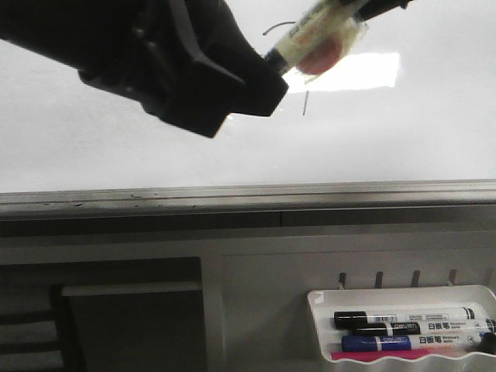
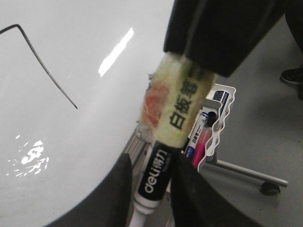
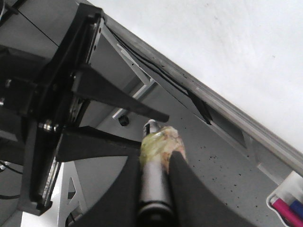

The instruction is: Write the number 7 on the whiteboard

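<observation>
The number 7 [image 1: 304, 102] is drawn in thin dark line on the whiteboard [image 1: 403, 139], partly hidden behind the marker in the front view. It is cut off by the left edge of the left wrist view [image 2: 45, 68]. A marker [image 1: 310, 35] wrapped in yellowish tape spans between both grippers in front of the board. My left gripper [image 1: 267, 62] is shut on its black "deli" end [image 2: 154, 177]. My right gripper [image 1: 380, 6] is shut on the other, dark end [image 3: 154, 189]. The marker does not touch the board.
The board's grey lower rail [image 1: 248, 198] runs across the front view. A white marker tray [image 1: 403, 294] with several markers hangs below at the right; it also shows in the left wrist view [image 2: 222, 109] and the right wrist view [image 3: 289, 189]. A rolling stand's leg [image 2: 251, 172] is on the floor.
</observation>
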Tool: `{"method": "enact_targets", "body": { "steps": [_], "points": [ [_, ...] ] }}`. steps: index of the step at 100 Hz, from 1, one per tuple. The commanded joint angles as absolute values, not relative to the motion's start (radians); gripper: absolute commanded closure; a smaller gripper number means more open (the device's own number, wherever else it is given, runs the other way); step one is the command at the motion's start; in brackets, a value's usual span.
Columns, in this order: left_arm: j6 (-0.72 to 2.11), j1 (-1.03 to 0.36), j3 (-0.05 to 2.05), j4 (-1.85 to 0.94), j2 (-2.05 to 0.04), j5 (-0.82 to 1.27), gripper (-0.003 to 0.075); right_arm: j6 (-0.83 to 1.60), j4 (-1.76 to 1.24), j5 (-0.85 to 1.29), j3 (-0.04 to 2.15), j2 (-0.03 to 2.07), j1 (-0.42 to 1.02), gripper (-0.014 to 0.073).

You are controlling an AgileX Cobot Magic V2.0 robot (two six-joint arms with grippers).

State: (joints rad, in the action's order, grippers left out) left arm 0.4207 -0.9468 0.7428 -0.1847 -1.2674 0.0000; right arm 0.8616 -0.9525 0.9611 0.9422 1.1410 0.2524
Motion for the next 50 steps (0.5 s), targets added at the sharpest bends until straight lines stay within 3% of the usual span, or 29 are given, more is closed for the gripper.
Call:
{"method": "enact_targets", "body": {
  "steps": [1,9,19,26,38,45,50],
  "points": [
    [0.417,-0.953,0.778,-0.187,-1.247,-0.093,0.0655,0.864,-0.993,0.970,0.972,1.117,0.253,0.0643],
    [0.417,-0.953,0.778,-0.187,-1.247,-0.090,0.0738,0.864,-0.997,0.972,0.972,1.117,0.253,0.0643],
    [0.417,-0.953,0.778,-0.190,-1.247,-0.090,0.0741,0.864,-1.001,0.981,0.972,1.117,0.253,0.0588],
    [0.417,-0.953,0.778,-0.192,-1.247,-0.090,0.0741,0.864,-1.001,0.982,0.972,1.117,0.253,0.0465],
    [0.412,-0.950,0.778,-0.214,-1.245,-0.090,0.0741,0.864,-1.001,0.975,0.972,1.117,0.253,0.0172],
    [0.412,-0.943,0.778,-0.253,-1.242,-0.086,0.0741,0.864,-1.001,0.975,0.972,1.107,0.246,0.0083],
    [0.412,-0.935,0.778,-0.276,-1.228,-0.079,0.0741,0.864,-0.998,0.979,0.972,1.089,0.232,0.0075]
  ]
}}
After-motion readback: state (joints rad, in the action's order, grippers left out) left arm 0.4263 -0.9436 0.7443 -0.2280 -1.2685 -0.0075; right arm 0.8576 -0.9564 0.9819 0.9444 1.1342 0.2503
